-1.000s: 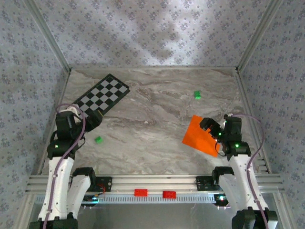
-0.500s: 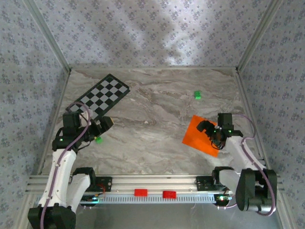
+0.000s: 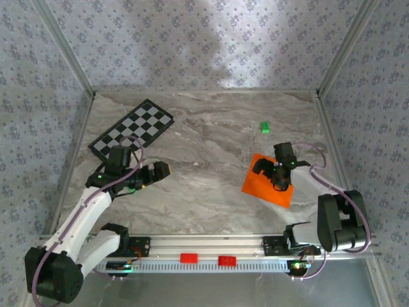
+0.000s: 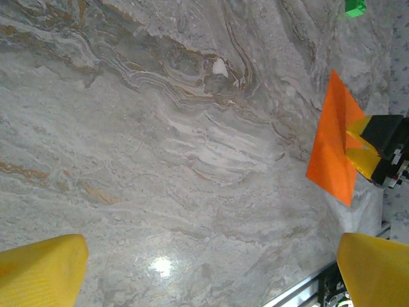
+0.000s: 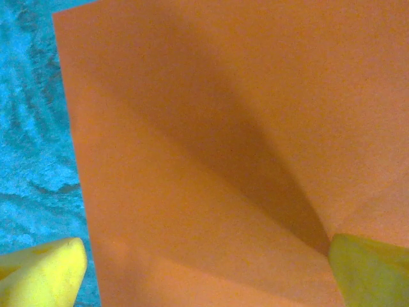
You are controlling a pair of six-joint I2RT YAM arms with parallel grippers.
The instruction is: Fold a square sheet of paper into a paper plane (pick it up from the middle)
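Observation:
The square sheet of paper [image 3: 255,185] is bright orange and lies on the marble table at the right. My right gripper [image 3: 268,175] is open and sits low over it. In the right wrist view the sheet [image 5: 211,128] spreads wide under the gripper [image 5: 204,275]. One yellow fingertip [image 5: 370,272] touches the paper at the end of a shadowed dent. The other fingertip [image 5: 41,268] is just off the sheet's edge. My left gripper [image 3: 160,174] is open over bare marble left of centre, well apart from the sheet [image 4: 332,147], with nothing between the fingers of that gripper [image 4: 208,275].
A black-and-white checkered board [image 3: 132,128] lies at the back left. A small green block [image 3: 264,127] sits behind the sheet, also seen from the left wrist as a block [image 4: 355,6]. Two red blocks [image 3: 188,258] rest on the front rail. Patterned walls enclose the table.
Both arms have reached down. The left gripper moved right toward the table's middle. The right gripper came down over the sheet, which shifted slightly left.

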